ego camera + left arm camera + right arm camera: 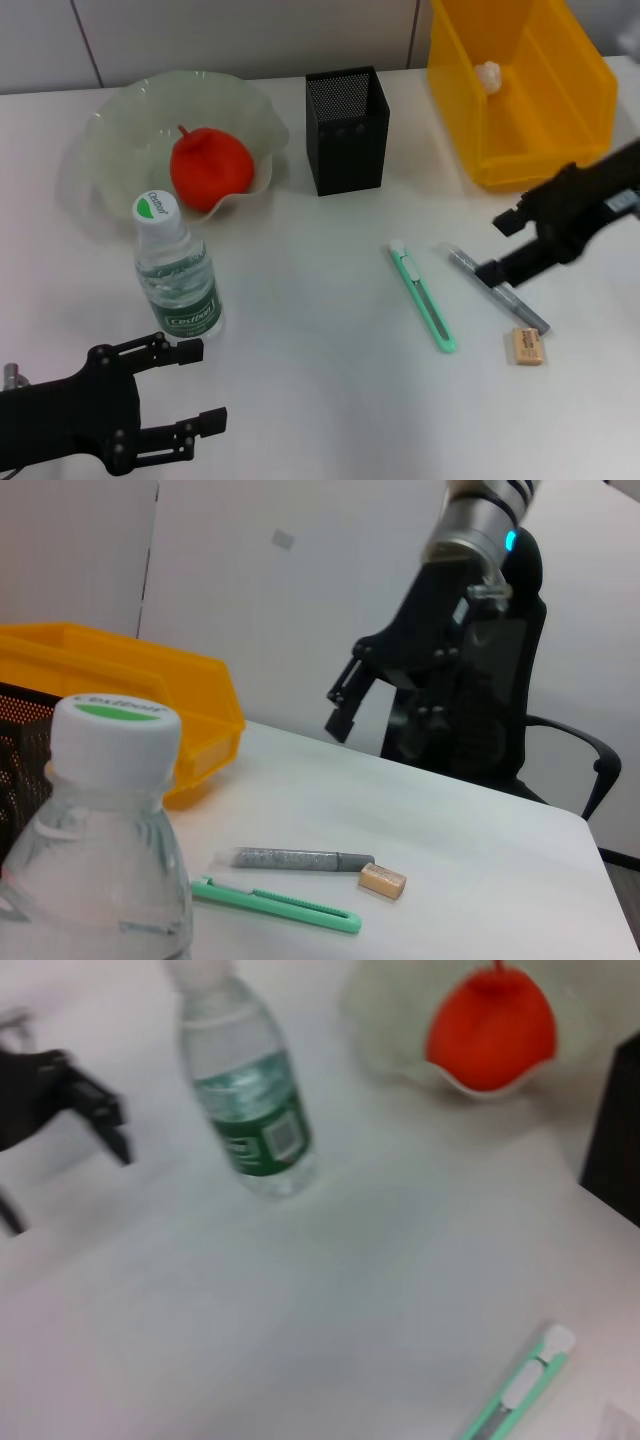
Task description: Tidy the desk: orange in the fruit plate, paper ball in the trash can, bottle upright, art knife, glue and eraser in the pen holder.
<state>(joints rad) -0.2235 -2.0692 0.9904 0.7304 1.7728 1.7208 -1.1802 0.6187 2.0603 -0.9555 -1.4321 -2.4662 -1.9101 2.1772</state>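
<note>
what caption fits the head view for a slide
Bottle upright, orange in fruit plate; right tool above glue, left tool open near bottle.

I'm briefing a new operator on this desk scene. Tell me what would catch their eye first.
The orange stands out most, sitting in the pale fruit plate at the desk's far left, beside the black mesh pen holder. Next comes the yellow trash can at far right, a paper ball inside. In front, the bottle stands upright above the open left gripper, while the right gripper hovers over the glue, near the green art knife and eraser.
</note>
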